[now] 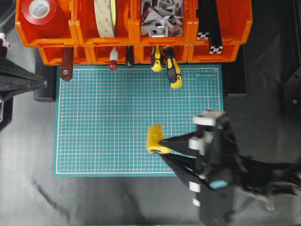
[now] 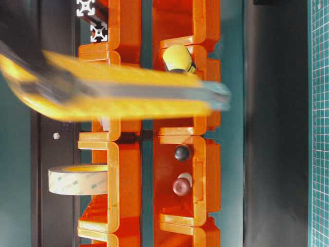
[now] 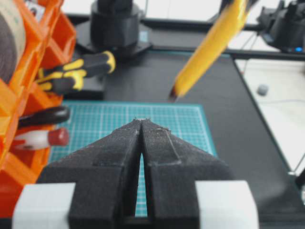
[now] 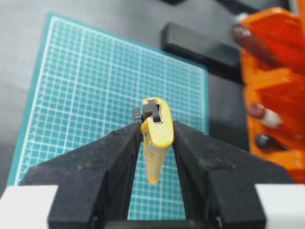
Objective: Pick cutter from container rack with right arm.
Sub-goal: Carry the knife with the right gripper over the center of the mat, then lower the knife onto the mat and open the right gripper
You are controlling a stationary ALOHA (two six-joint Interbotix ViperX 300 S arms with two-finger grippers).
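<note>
The cutter (image 1: pixel 156 139), slim and yellow, hangs above the green mat (image 1: pixel 108 117), clear of the container rack (image 1: pixel 75 40). My right gripper (image 1: pixel 165 143) is shut on it. In the right wrist view the black fingers (image 4: pixel 190 143) press both sides of the cutter (image 4: pixel 156 131), whose dark slider end points away from the camera. The table-level view has the cutter (image 2: pixel 128 92) blurred across the orange rack (image 2: pixel 175 31). My left gripper (image 1: pixel 44 84) hovers just off the mat's left edge, its jaws (image 3: pixel 142 120) shut on nothing. The left wrist view catches the cutter (image 3: pixel 209 47) tilted in the air.
Two yellow-and-black screwdrivers (image 1: pixel 171 68) stick out of the lower bins. Red-handled tools (image 1: pixel 67 63) jut out further left. The upper bins hold tape rolls (image 1: pixel 104 16), metal brackets (image 1: pixel 162 16) and black extrusions (image 1: pixel 209 33).
</note>
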